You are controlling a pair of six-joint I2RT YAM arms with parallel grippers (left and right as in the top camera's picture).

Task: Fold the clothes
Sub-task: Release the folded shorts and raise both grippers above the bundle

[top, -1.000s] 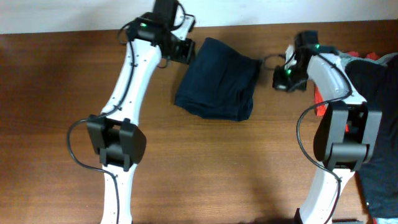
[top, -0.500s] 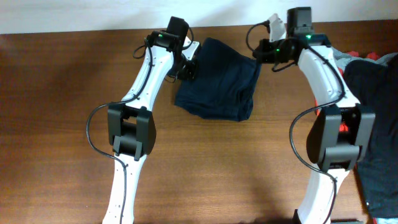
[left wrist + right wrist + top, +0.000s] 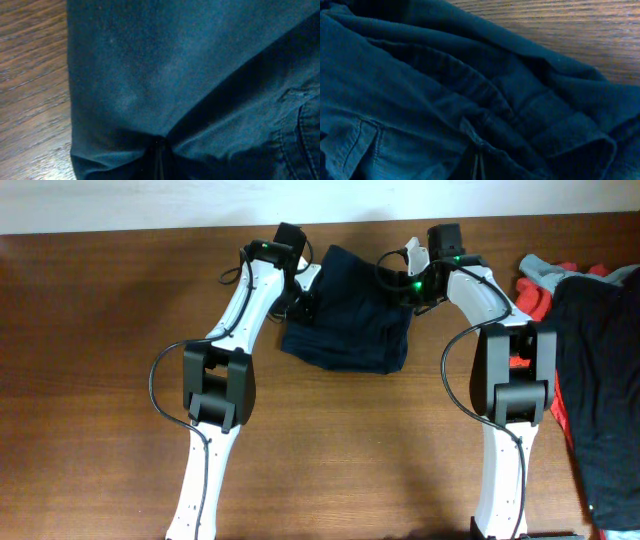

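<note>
Left gripper [image 3: 305, 300] and right gripper [image 3: 400, 280] at the shorts' [image 3: 350, 325] far corners, both shut; an even pull should keep edges aligned.

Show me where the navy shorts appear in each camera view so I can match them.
Overhead: the shorts lie bunched at the top centre of the table.
Left wrist: the shorts fill nearly the whole frame, with wood at the left edge.
Right wrist: the shorts fill most of the frame, with wood at top right.
Shared landmark: the table's brown wood grain beside the cloth.

Dim, soft wrist views (overhead evenly lit)
</note>
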